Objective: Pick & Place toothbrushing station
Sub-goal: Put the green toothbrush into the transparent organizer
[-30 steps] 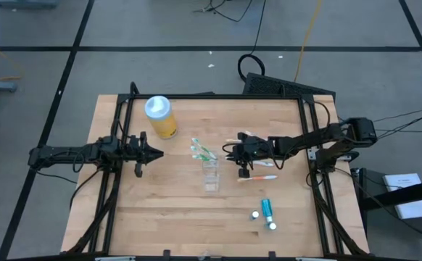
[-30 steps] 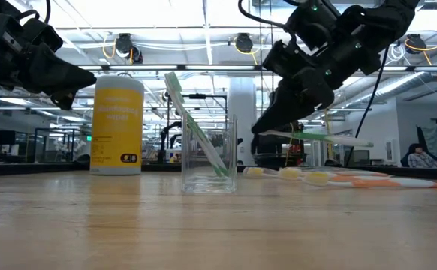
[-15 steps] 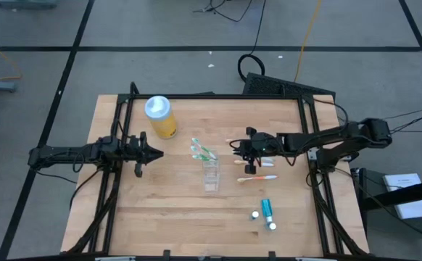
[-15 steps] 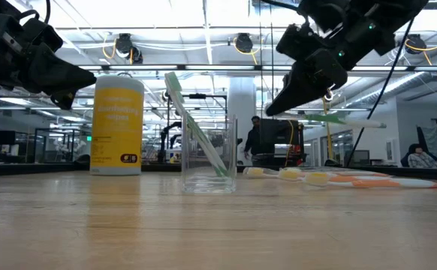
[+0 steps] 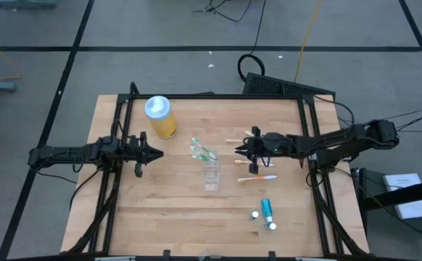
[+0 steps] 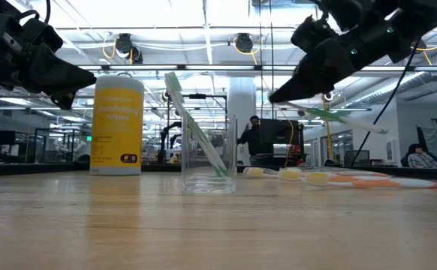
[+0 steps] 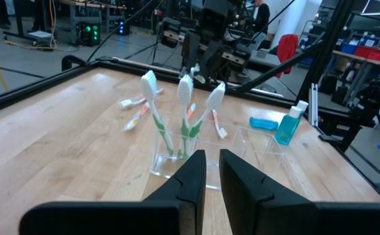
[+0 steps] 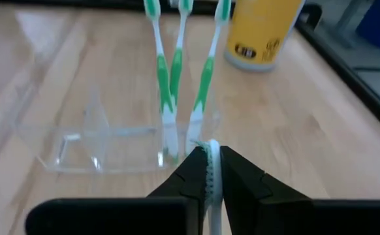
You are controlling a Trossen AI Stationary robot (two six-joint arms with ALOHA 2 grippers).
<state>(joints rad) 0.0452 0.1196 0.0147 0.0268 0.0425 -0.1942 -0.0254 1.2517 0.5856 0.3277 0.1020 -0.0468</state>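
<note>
Wooden tabletop (image 5: 160,188): clear cup (image 5: 210,174) at frame centre holds three green toothbrushes. Right gripper (image 5: 241,149), fingers clenched on a green toothbrush (image 6: 339,117), has risen and stands right of the cup; insertion judged next. Left gripper (image 5: 155,153) waits centre-left, fingers nearly closed, empty.

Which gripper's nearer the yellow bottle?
Left. The left gripper sits just in front of the yellow bottle; the right gripper is across the table, past the clear cup.
</note>
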